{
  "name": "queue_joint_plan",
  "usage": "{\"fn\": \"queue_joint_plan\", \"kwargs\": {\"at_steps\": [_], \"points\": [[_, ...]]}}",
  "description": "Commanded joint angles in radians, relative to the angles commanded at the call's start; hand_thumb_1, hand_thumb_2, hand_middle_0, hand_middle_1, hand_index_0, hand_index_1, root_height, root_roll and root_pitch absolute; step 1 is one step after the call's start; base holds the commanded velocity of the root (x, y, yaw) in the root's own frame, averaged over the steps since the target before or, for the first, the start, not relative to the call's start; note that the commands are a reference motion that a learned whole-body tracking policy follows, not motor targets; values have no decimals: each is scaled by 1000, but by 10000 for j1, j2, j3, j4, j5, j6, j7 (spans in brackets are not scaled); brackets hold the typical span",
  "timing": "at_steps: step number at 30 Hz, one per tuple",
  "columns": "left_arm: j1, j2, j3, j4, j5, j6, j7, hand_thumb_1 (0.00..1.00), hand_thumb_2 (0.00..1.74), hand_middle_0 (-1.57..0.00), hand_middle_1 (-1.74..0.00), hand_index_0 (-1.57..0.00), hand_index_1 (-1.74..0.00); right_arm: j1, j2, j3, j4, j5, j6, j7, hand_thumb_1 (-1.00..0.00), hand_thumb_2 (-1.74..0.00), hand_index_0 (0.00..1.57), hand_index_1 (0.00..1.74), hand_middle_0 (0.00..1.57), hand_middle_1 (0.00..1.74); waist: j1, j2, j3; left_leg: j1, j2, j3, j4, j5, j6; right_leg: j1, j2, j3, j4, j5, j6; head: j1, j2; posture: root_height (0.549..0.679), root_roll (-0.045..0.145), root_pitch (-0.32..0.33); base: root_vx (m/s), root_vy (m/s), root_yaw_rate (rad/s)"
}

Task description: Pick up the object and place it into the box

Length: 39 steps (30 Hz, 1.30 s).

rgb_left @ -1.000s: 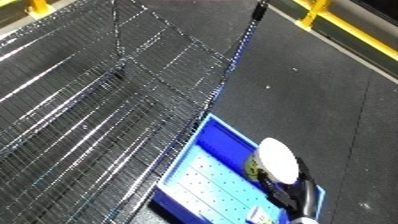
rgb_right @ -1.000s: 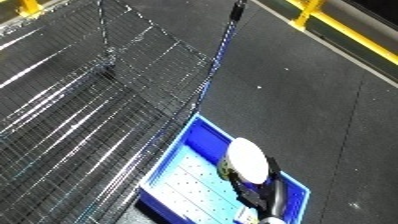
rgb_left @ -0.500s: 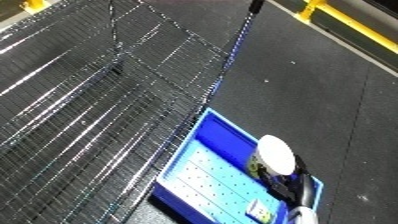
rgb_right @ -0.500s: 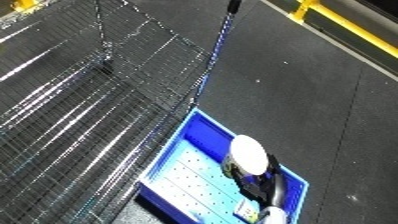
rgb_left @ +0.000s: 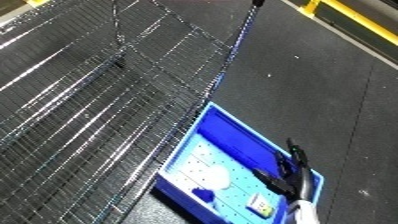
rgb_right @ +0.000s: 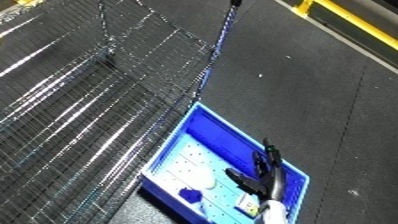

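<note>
A blue bin [rgb_left: 233, 140] sits at the lower middle of both eye views. A white round object [rgb_left: 218, 177] lies on the bin's pale floor. Beside it are a small dark blue piece [rgb_left: 200, 192] and a small yellowish packet [rgb_left: 260, 202]. My right hand [rgb_left: 291, 172] hovers over the bin's right side. It is open with nothing in it, and its black fingers [rgb_right: 266, 159] are straight and point away from me. A bit of white forearm [rgb_right: 274, 212] shows at the lower edge. My left hand is out of sight.
A large wire-mesh rack [rgb_left: 98, 100] fills the left half, its edge running down to the bin's left wall. Dark floor [rgb_left: 320, 85] lies to the right. A yellow rail [rgb_left: 355, 15] crosses the top right corner.
The white round object has left my right hand and now lies inside the bin. The hand's fingers have straightened. The camera has shifted slightly.
</note>
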Motion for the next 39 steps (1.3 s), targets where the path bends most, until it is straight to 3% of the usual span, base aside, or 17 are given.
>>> {"fn": "queue_joint_plan", "kwargs": {"at_steps": [6,11,14,19,24,30,35,39], "points": [[45,-19,-11,18,12,2,-43,1000,1740,-1570,-1740,-1570,-1740,54,109,3,-101,226,108,241,0,0,0,0,0,0,21,-5,1,31,-9,-36,-21,30,-6,43,6,3,21,-7,-15,-193,-51,667,89,26,14,4,23],[222,-12,36,-15,-32,-37,-152,1000,1740,-1570,-1740,-1570,-1740,219,359,70,-605,864,-64,1096,0,0,0,0,0,0,109,-45,-16,139,-17,-131,-77,94,-37,210,-6,-46,71,-92,-56,-948,-122,667,89,16,31,3,68],[244,-48,69,-118,21,48,-133,1000,1740,-1570,-1740,-1570,-1740,209,528,288,-1222,843,-144,1553,0,0,0,0,0,0,231,-153,-63,155,-22,-219,-98,126,-34,264,-18,-94,123,-155,-67,-1358,-82,667,90,13,10,-32,143],[104,-161,52,-89,169,135,87,1000,1740,-1570,-1740,-1570,-1740,44,699,738,-2520,154,-160,1911,0,0,0,0,0,0,394,-351,-88,66,-6,-361,-134,214,-38,239,40,-153,290,-263,-99,-1993,-153,665,88,11,1,-29,153],[187,-223,169,54,205,58,130,1000,1740,-1570,-1740,-1570,-1740,-68,738,952,-3682,-578,122,2217,0,0,0,0,0,0,554,-511,-93,6,34,-500,-164,309,-83,258,74,-201,381,-346,-144,-3088,-384,664,88,8,9,-12,123],[217,-258,295,146,287,138,113,1000,1740,-1570,-1740,-1570,-1740,-351,841,1287,-4714,-1118,512,2521,0,0,0,0,0,0,886,-800,-110,-93,77,-699,-144,400,-124,368,56,-305,290,-332,-169,-4242,-560,665,88,4,12,-38,92],[94,-251,336,233,491,220,29,1000,1740,-1570,-1740,-1570,-1740,-693,934,1785,-5145,-1773,834,2664,0,0,0,0,0,0,1253,-1120,-108,-182,171,-881,98,335,-153,570,29,-443,219,-304,-206,-5037,-821,666,85,-9,20,-85,131],[60,-203,497,283,601,371,-86,1000,1740,-1570,-1740,-1570,-1740,-852,898,2067,-5284,-2238,1233,2928,0,0,0,0,0,0,1529,-1334,-146,-220,258,-1015,313,298,-183,780,3,-572,247,-358,-258,-5883,-1258,666,81,-24,53,-77,128]]}}
